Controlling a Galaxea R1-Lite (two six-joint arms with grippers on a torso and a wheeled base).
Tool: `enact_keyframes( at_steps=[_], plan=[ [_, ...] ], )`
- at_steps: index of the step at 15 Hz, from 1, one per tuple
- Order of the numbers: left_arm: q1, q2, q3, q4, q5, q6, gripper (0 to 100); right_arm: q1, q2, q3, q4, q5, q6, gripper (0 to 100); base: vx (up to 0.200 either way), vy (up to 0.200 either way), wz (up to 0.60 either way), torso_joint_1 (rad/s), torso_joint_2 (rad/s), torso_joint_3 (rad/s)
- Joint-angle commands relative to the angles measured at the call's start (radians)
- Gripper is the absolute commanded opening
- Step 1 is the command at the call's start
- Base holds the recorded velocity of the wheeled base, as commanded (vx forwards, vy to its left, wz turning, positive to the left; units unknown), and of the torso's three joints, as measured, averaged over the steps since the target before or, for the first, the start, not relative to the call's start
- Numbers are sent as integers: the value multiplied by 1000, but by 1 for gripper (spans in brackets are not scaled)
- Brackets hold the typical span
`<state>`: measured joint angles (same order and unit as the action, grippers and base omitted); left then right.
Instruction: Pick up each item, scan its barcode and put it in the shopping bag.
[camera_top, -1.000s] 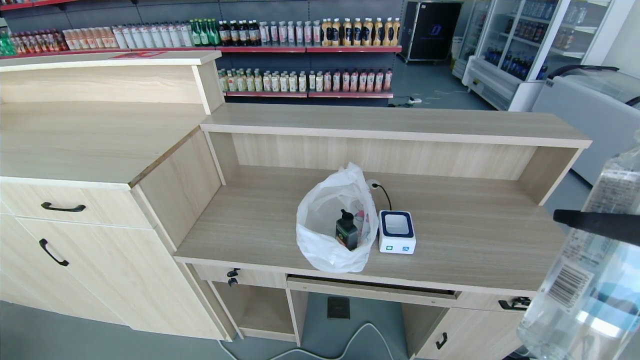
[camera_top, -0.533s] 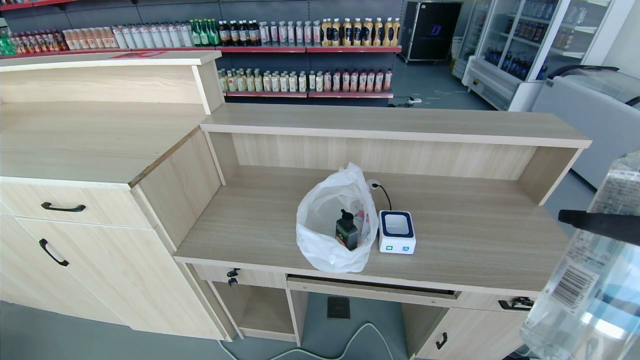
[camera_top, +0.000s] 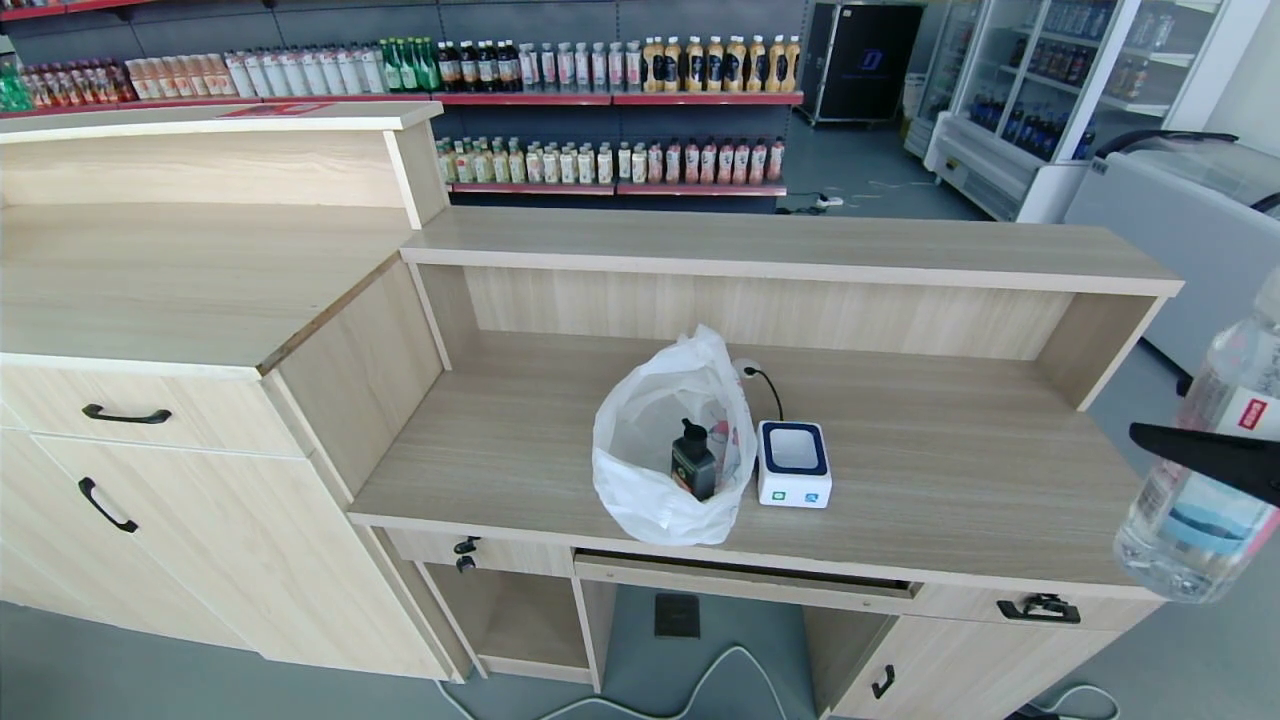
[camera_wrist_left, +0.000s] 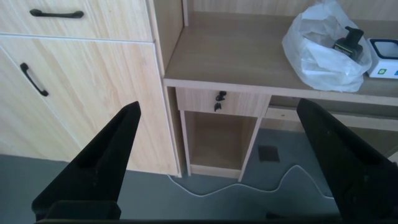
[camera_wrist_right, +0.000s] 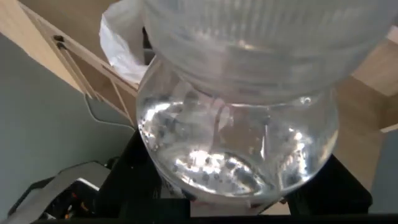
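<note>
While aloft, one clear bottle (camera_top: 1188, 525)

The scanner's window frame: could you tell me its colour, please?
Dark blue, on the white scanner; head view shows it best.

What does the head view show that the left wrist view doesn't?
Head view adds: a clear bottle at the right edge with a black finger across it, plus drink shelves and fridges behind the counter. Left wrist view adds: the left gripper, open, with the floor beyond it. Shared: the bag on the counter, the dark bottle standing in it, the scanner beside the bag, and the cabinet handles.
</note>
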<state>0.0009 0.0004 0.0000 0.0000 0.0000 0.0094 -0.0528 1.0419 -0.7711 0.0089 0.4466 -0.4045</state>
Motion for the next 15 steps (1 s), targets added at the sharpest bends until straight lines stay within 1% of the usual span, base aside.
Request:
enact_keyframes(
  at_steps=[1,2,3,5,6,7,10,11,13,15],
  plan=[
    [1,0,0,0,2,0,100,-288,110,45,-96,-8,-295,0,0,0,0,0,0,0],
    [1,0,0,0,0,0,100,-328,141,69,-191,-6,-335,0,0,0,0,0,0,0],
    [1,0,0,0,0,0,100,-345,164,84,-268,-6,-361,0,0,0,0,0,0,0],
    [1,0,0,0,2,0,100,-406,236,118,-448,-6,-482,0,0,0,0,0,0,0],
    [1,0,0,0,0,0,100,-420,271,124,-477,1,-530,0,0,0,600,2,2,2],
    [1,0,0,0,0,0,100,-420,287,131,-515,-2,-548,0,0,0,600,-7,2,-2],
    [1,0,0,0,0,0,100,-417,346,197,-704,0,-574,0,0,0,600,5,1,2],
    [1,0,0,0,0,0,100,-387,391,205,-791,26,-567,0,0,0,600,7,12,-7],
    [1,0,0,0,0,0,100,-374,461,180,-807,118,-563,0,0,0,0,0,0,0],
    [1,0,0,0,2,0,100,-375,550,202,-883,274,-605,0,0,0,0,0,0,0]
  ],
)
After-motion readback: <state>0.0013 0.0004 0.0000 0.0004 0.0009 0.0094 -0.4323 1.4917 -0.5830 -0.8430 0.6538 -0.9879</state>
